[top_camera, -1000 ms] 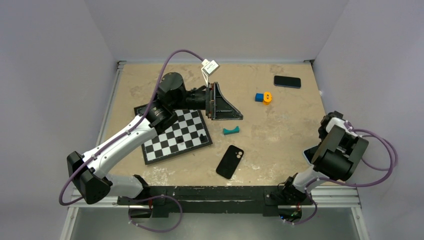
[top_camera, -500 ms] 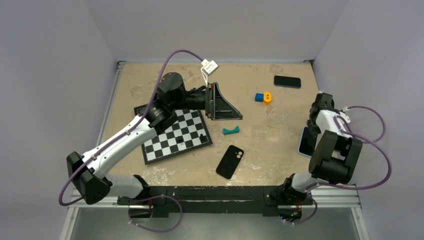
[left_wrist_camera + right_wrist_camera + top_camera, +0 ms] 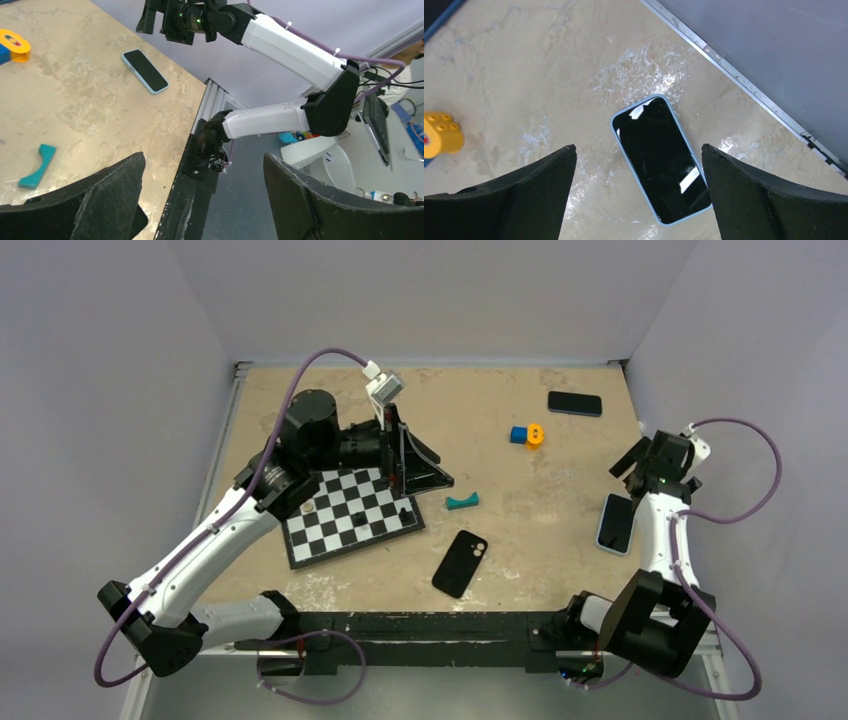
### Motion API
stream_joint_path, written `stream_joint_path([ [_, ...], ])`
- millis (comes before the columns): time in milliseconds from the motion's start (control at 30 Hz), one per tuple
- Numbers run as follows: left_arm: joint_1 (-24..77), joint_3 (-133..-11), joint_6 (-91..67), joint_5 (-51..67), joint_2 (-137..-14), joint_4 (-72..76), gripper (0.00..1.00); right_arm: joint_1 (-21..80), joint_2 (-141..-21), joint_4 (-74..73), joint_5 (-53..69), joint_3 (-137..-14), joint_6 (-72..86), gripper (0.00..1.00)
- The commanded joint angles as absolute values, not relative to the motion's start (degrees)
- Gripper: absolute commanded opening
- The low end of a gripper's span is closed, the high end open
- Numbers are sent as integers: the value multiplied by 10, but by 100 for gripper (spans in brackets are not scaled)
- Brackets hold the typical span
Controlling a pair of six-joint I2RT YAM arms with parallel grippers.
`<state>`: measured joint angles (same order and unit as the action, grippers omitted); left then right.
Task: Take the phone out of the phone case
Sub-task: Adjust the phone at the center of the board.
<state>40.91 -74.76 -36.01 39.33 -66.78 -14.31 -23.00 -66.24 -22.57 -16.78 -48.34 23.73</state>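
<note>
Two tools are in view, both spread wide and holding nothing. The right tool (image 3: 638,150) hangs above the phone (image 3: 661,160), with one finger on each side of it in the right wrist view and clear of it. The phone lies flat on the worktop (image 3: 540,510) at the right edge of the top view, black screen up, pale blue rim showing. The phone case (image 3: 460,563) lies at lower centre, camera holes visible, well apart from the phone. The left tool (image 3: 202,162) sits above the upper right corner of the chessboard (image 3: 345,520).
</note>
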Motion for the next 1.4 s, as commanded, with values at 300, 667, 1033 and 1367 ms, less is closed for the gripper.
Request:
stream_joint_path([
  [300,388,-722,-314,417,-633,-148,92,-349,-787,-228,49,-509,125,99],
  [667,388,-728,-310,428,-628,-155,92,-370,-869,-213,142,-497,112,99],
  [1033,389,-728,-312,428,-630,-156,93,-360,-872,-201,172,-468,122,98],
  [1367,388,-728,-316,434,-635,-153,93,-332,-841,-190,236,-437,147,98],
])
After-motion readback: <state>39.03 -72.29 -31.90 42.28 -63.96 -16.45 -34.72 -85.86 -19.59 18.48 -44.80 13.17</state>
